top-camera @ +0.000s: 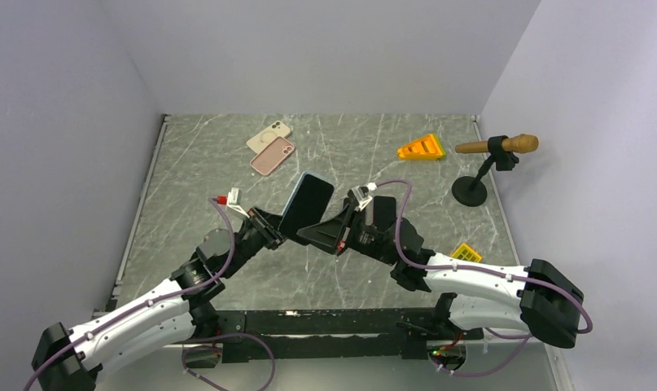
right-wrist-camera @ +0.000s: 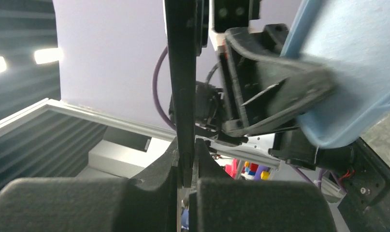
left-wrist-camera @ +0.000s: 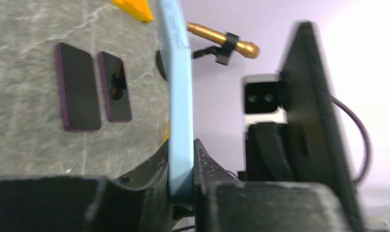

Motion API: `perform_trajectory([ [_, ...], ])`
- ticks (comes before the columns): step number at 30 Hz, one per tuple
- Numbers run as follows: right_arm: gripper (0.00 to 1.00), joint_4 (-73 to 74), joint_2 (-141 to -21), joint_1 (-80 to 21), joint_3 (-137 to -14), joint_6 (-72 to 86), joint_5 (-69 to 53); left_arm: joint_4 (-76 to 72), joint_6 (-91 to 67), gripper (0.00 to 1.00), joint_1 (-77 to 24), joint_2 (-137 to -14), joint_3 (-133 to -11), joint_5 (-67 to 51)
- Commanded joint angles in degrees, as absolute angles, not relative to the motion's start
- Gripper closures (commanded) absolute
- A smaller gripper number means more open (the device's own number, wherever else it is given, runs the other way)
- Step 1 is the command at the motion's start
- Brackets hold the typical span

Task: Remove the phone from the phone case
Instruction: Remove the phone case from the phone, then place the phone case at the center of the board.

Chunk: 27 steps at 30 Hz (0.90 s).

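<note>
Both hands pinch something: the left hand point(left-wrist-camera: 183, 179) clamps the pale blue phone case point(left-wrist-camera: 179, 96), the right hand point(right-wrist-camera: 185, 169) the black phone point(right-wrist-camera: 180, 72), near the case but apart from it, above the counter point(top-camera: 349, 147).

Beige phone point(top-camera: 269, 135) case and pink phone point(top-camera: 273, 156) case lie side by side at the back, orange wedge point(top-camera: 421, 147) and microphone stand point(top-camera: 471, 191) further right.
</note>
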<state>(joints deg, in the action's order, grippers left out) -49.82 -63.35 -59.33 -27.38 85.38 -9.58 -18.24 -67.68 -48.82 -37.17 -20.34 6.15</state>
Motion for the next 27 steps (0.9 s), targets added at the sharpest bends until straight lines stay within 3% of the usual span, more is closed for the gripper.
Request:
perform_trajectory([
  [1,1.00,-60.0,-62.6,-60.3,-31.1,83.7,-10.6,-16.4,-71.0,0.87,-48.5,-37.5,-20.5,12.8],
  [3,1.00,-59.3,-61.6,-60.2,-30.8,83.7,-10.3,-13.1,-70.4,0.96,-48.5,-37.2,-21.2,13.7],
  [6,1.00,-54.8,-58.7,-60.2,-31.0,83.5,-10.2,-5.9,-67.7,1.00,-48.6,-35.6,-22.4,15.9],
  [10,1.00,-46.8,-54.9,-59.9,-33.3,81.1,-12.2,2.1,-63.9,1.00,-48.6,-32.3,-22.8,19.3],
  [16,1.00,-14.5,-44.8,-59.6,-36.2,70.6,-6.9,30.0,-68.5,1.00,-48.2,-30.1,-29.6,29.8],
  [19,1.00,-7.2,-40.1,-59.0,-32.7,69.6,-4.4,38.7,-67.6,1.00,-46.8,-31.9,-33.4,31.6],
  [22,1.00,-4.1,-36.5,-58.5,-28.9,70.0,-3.5,37.4,-58.2,1.00,-41.1,-35.7,-35.7,25.5],
  [27,1.00,-2.6,-33.0,-58.4,-25.0,70.8,-3.3,23.8,-45.8,1.00,-17.3,-40.9,-33.9,-0.1],
])
